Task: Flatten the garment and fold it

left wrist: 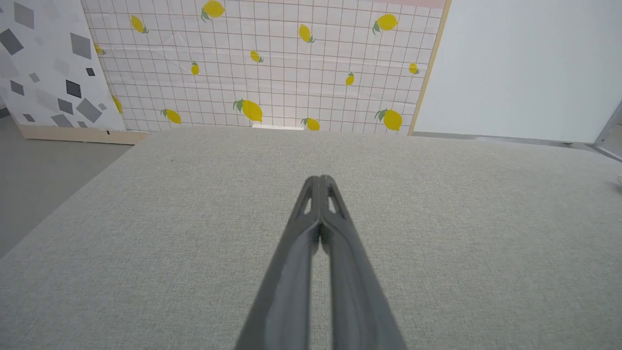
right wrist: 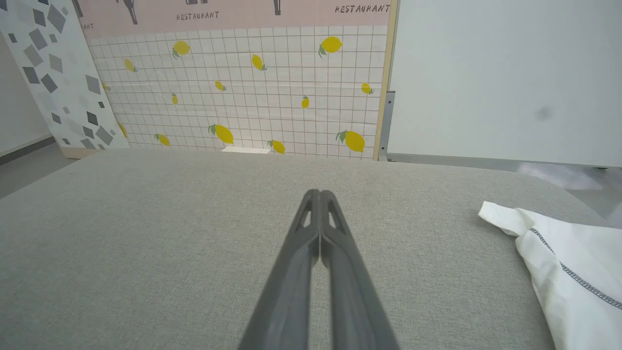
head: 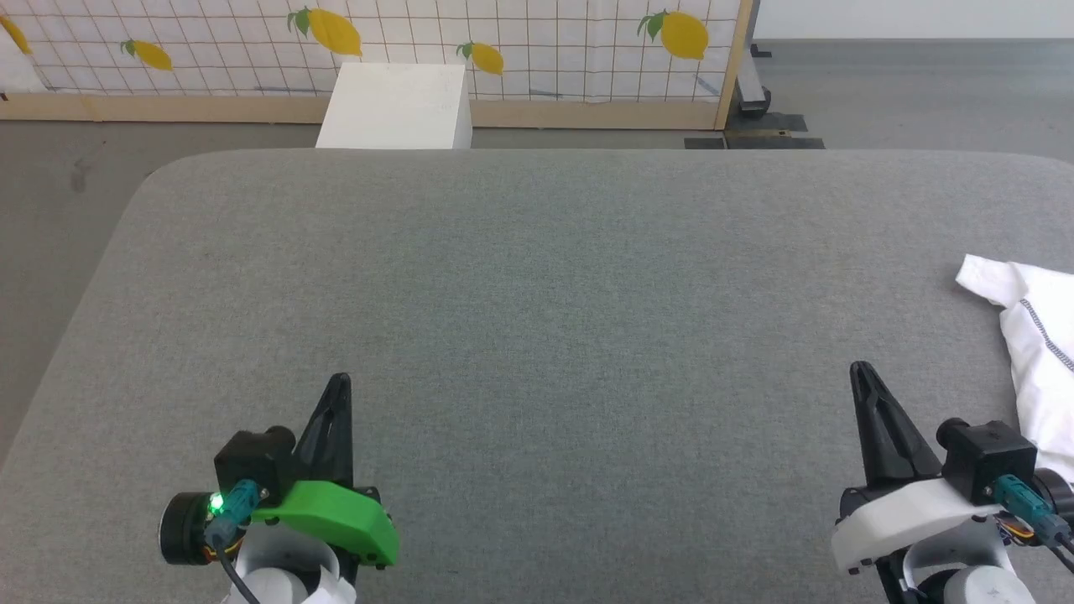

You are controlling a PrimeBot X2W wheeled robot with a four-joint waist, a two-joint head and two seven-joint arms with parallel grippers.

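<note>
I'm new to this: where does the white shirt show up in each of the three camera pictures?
Head view: the shirt lies at the right edge, on the grey table.
Left wrist view: a tiny white speck at the far right edge, perhaps its tip; too small to be sure.
Right wrist view: lower right corner, dark stitching visible.
Shared landmark: the lemon-print panel behind the table, along the top of every view.

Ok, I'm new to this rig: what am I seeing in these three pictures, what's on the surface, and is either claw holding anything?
The head view looks down from the robot's head: left claw lower left, right claw lower right, both shut and empty, over a grey fabric-covered table. Each wrist view looks along one claw's own dark fingers. A crumpled white garment with dark zigzag stitching lies at the table's right edge, beside the right claw. A white box stands beyond.
</note>
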